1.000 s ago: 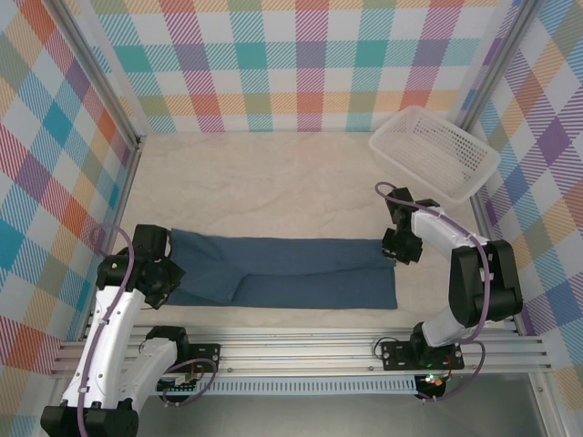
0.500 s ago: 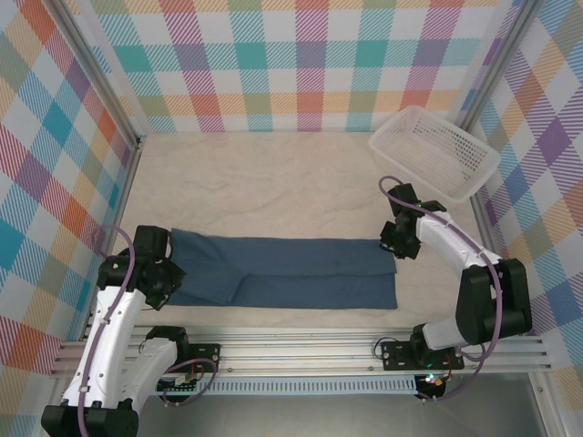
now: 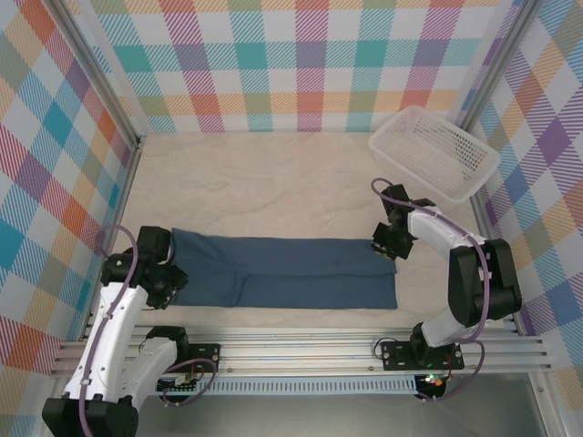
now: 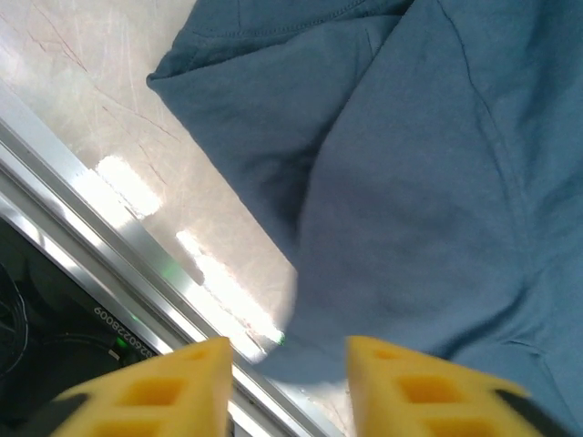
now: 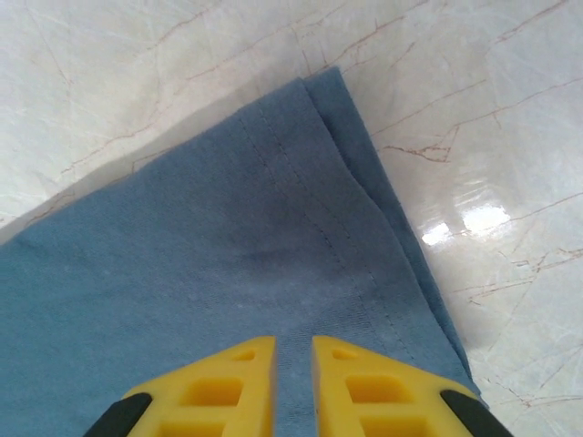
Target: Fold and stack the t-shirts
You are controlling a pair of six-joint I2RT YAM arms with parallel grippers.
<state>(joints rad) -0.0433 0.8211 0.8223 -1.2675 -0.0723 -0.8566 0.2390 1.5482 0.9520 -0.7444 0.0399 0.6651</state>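
Observation:
The navy t-shirt (image 3: 291, 273) lies folded into a long strip across the near part of the table, its sleeve end on the left. My left gripper (image 3: 167, 284) sits at that left end, near the front edge. In the left wrist view it (image 4: 288, 353) is open, and a rounded fold of the t-shirt (image 4: 428, 182) lies just ahead of the gap. My right gripper (image 3: 386, 246) rests on the far right corner. In the right wrist view its jaws (image 5: 293, 344) stand almost together, pressed on the t-shirt (image 5: 228, 246) near the hemmed corner.
A white mesh basket (image 3: 435, 150) stands at the back right, just beyond the right arm. An aluminium rail (image 3: 301, 350) runs along the table's front edge, close under the left gripper (image 4: 91, 200). Checked walls enclose the left, back and right sides.
My right gripper has shifted left, from the shirt's right edge onto its far right corner. The left gripper has barely moved. The shirt lies as before, except that its folded flap at the left end has shifted slightly.

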